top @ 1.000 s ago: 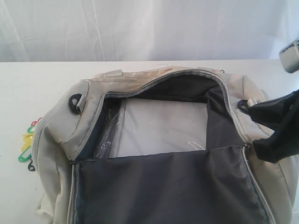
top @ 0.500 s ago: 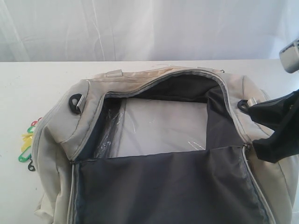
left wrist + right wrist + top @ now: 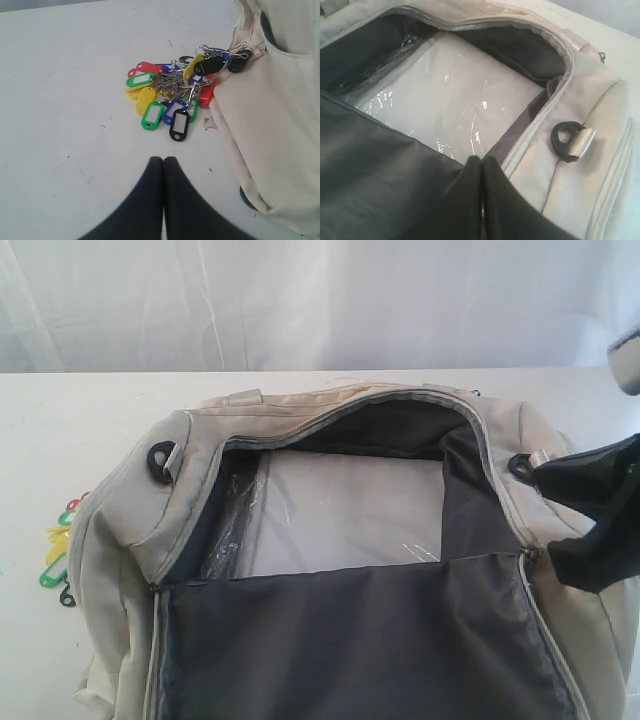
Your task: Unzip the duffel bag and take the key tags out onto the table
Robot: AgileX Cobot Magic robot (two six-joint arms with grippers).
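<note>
The cream duffel bag [image 3: 190, 455] lies unzipped, its top flap folded toward the front so the dark grey lining [image 3: 360, 640] shows. The key tags [image 3: 170, 95], a coloured bunch on metal rings, rest on the white table [image 3: 60, 100] against the bag's side [image 3: 270, 115]; in the exterior view the key tags [image 3: 58, 545] peek out at the bag's left end. My left gripper [image 3: 163, 160] is shut and empty, a short way from the bunch. Over the zipper edge [image 3: 535, 125] at the bag's right end, my right gripper [image 3: 482, 160] is shut too; in the exterior view it [image 3: 565, 552] is black.
Inside the bag lies a pale base panel under crinkled clear plastic [image 3: 450, 95]. A black strap ring [image 3: 567, 141] sits on the bag's right end, another ring [image 3: 162, 460] on the left end. A white curtain [image 3: 320, 300] hangs behind the table.
The right arm has shifted slightly to the right. The bag and the key tags have not moved.
</note>
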